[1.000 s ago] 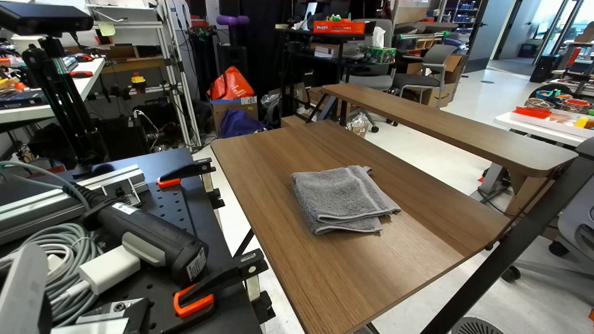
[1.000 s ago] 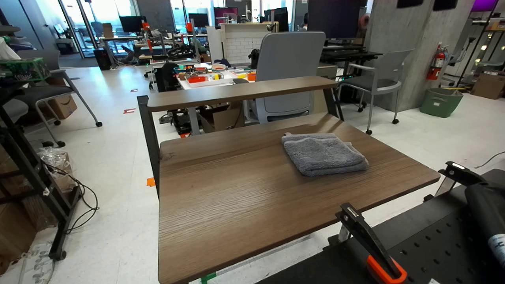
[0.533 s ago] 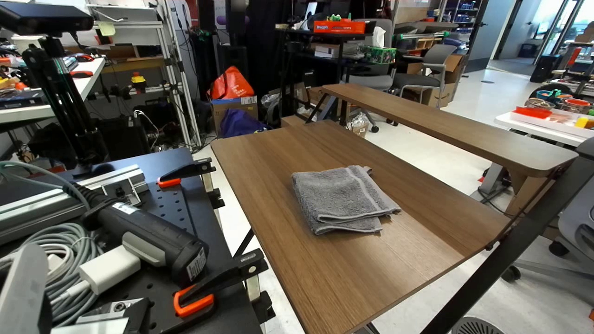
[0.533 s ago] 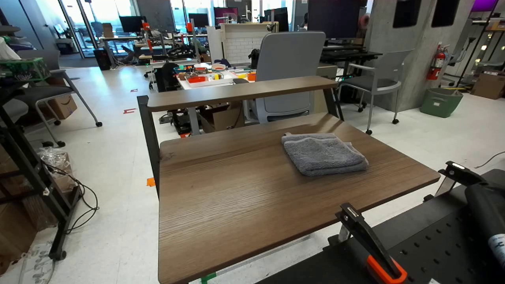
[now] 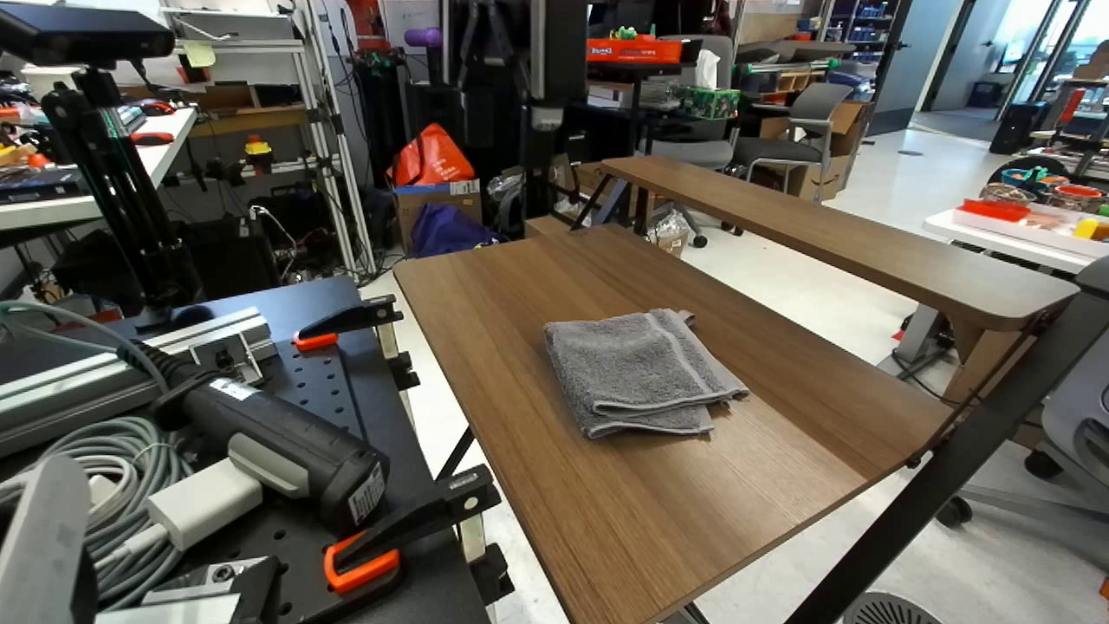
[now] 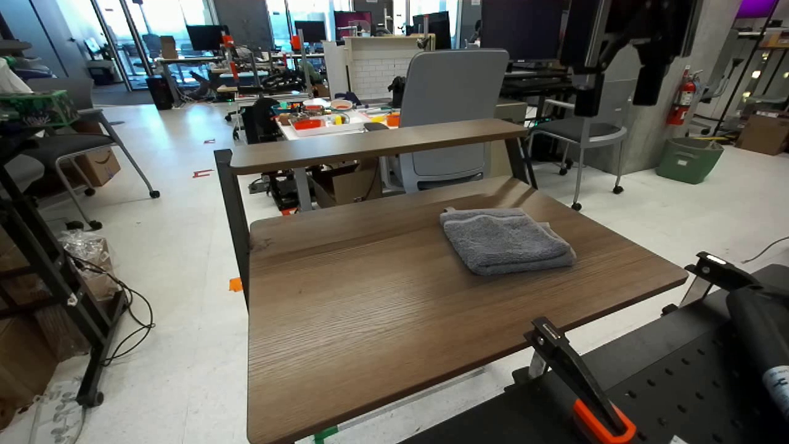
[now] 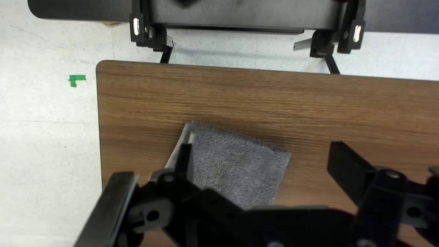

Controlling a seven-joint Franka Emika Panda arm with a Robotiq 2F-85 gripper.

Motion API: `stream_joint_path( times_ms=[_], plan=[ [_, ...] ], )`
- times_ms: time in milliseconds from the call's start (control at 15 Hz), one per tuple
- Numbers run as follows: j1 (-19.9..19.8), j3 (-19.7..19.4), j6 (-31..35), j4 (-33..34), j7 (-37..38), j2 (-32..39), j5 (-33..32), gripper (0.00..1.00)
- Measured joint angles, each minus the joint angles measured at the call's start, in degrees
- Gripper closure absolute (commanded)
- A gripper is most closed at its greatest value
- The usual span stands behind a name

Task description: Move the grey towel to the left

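The folded grey towel (image 5: 641,368) lies flat on the brown wooden table (image 5: 485,295). In an exterior view the towel (image 6: 505,240) sits toward the right end of the table. My gripper (image 6: 619,98) hangs in the air high above the table, well apart from the towel, with its fingers pointing down. In the wrist view my gripper (image 7: 261,147) is wide open with nothing between its fingers. There the towel (image 7: 236,164) shows below, between and behind the fingers, nearer the left one. Its lower part is hidden by the gripper body.
A raised wooden shelf (image 6: 376,147) runs along one long side of the table. A black perforated bench (image 5: 303,381) with black and orange clamps (image 5: 416,520) stands along the opposite side, across a narrow gap. A grey chair (image 6: 453,92) stands behind the shelf.
My gripper has come down from above into both exterior views, where at first it did not show. The towel has not moved.
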Motion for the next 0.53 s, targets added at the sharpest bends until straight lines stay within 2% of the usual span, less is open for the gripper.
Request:
stream_joint_path(
  times_ms=[267,533],
  plan=[
    [-0.78,-1.61,9.89,2.70,0.89,8.41,0.19,0.00],
    [-1.00,-1.79,19.61,4.33,-0.64,16.34,3.86,0.00]
  ],
)
